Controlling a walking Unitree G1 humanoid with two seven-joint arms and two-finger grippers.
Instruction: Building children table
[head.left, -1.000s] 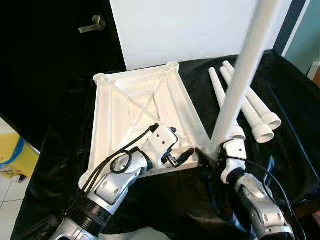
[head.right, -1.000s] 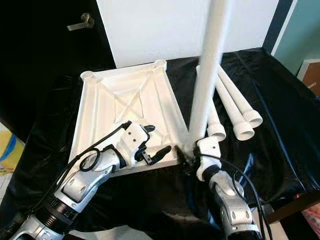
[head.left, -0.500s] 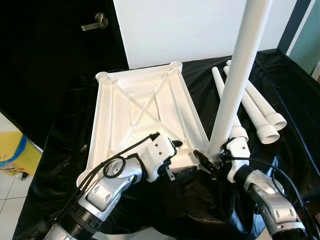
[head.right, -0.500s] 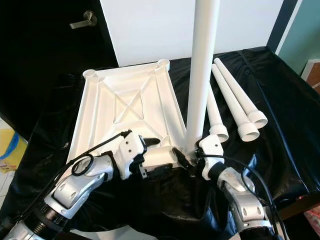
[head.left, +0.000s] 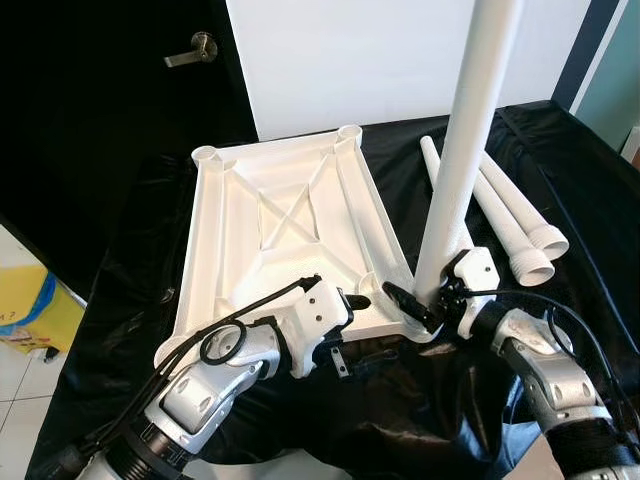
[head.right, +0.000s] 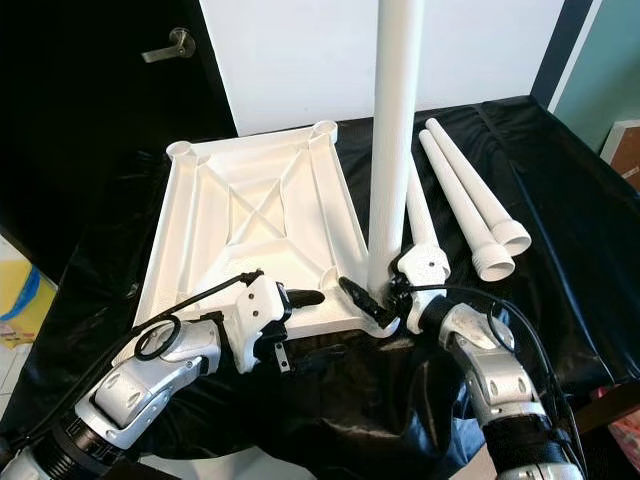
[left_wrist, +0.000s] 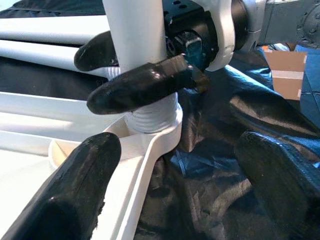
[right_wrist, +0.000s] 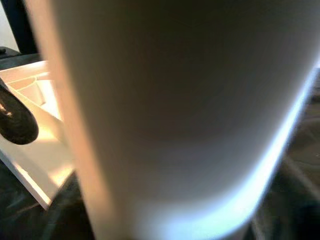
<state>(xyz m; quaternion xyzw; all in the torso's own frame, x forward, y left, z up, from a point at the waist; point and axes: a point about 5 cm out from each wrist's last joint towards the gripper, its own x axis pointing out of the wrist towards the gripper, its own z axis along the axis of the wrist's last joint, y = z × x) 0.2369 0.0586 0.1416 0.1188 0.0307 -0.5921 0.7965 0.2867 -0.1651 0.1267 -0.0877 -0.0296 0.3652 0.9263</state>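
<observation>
A white children's tabletop (head.left: 285, 230) is lying upside down on a black cloth (head.left: 560, 180), ribbed underside facing up, with a black door (head.left: 100, 110) and a white wall panel (head.left: 350, 60) standing beyond it. The left gripper (head.left: 348, 330) is sitting at the tabletop's near edge, its two black fingers spread apart and closed on nothing; one fingertip (head.left: 358, 301) is resting over the white rim, just left of the near right corner socket (left_wrist: 150, 132).

To the right of that gripper, a white table leg (head.left: 462, 150) is standing nearly upright in the socket. The right gripper (head.left: 425, 305) is clamping the leg near its base, one black finger (head.left: 408, 303) wrapping the leg's left side.

The left wrist view is showing what the head cameras cannot: the leg's ribbed foot is seated in the round socket, and both right-gripper fingers (left_wrist: 142, 85) are pressing against the leg just above that joint, with the left gripper's own fingers (left_wrist: 65, 195) wide apart either side of the corner. The right wrist view is showing the leg (right_wrist: 170, 115) pressed close before its lens, the tabletop's corner (right_wrist: 35, 150) beside it.

Farther right of the right gripper, three loose legs (head.left: 515, 225) are lying side by side on the cloth, two close together and the third a little apart, their wide ends toward the robot.
</observation>
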